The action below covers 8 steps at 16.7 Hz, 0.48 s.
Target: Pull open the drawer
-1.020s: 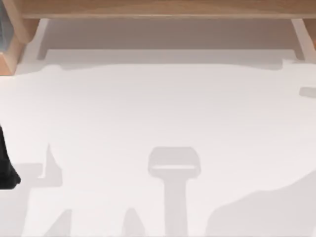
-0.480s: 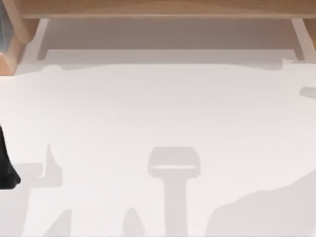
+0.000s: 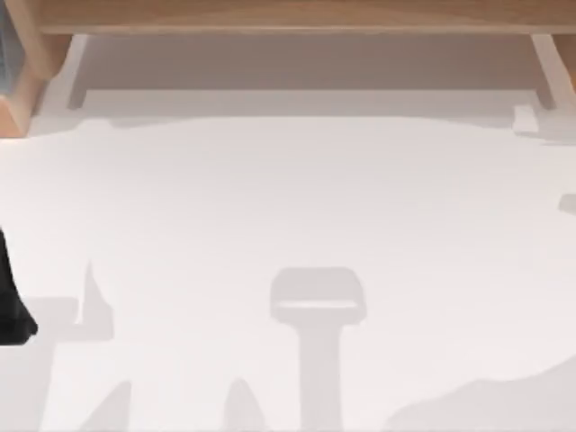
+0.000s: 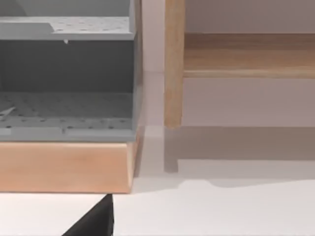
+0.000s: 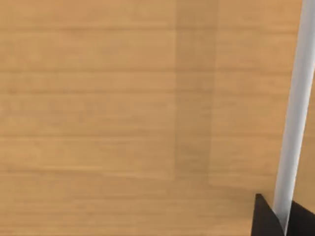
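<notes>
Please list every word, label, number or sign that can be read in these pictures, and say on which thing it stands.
None: no text stands on the wooden panel, the pale bar, the grey shelves, the wooden frame or the table.

A rendered simulation workspace is being shown: a plain white desk (image 3: 288, 207), flat-shaded wooden furniture (image 3: 288, 16) and a grey perforated shelf unit (image 4: 66, 105) are being displayed.
</notes>
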Each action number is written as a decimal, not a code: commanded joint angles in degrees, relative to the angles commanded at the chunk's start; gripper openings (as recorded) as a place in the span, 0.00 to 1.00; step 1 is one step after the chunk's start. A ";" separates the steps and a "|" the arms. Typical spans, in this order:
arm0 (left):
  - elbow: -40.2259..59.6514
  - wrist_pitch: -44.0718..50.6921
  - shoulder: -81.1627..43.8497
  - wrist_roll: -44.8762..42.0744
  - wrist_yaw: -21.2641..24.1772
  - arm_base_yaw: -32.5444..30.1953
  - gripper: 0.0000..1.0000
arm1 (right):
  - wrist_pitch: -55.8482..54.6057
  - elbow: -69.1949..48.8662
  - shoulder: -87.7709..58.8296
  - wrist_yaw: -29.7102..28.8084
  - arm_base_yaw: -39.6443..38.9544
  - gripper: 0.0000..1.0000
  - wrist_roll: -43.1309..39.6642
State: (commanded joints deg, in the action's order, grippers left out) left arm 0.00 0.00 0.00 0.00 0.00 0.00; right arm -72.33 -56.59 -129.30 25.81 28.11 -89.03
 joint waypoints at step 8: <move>0.00 0.00 0.00 0.00 0.00 0.00 1.00 | -2.50 3.58 1.62 1.10 0.97 0.00 -0.02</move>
State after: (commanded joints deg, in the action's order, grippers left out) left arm 0.00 0.00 0.00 0.00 0.00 0.00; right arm -74.83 -53.01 -127.68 26.91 29.09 -89.05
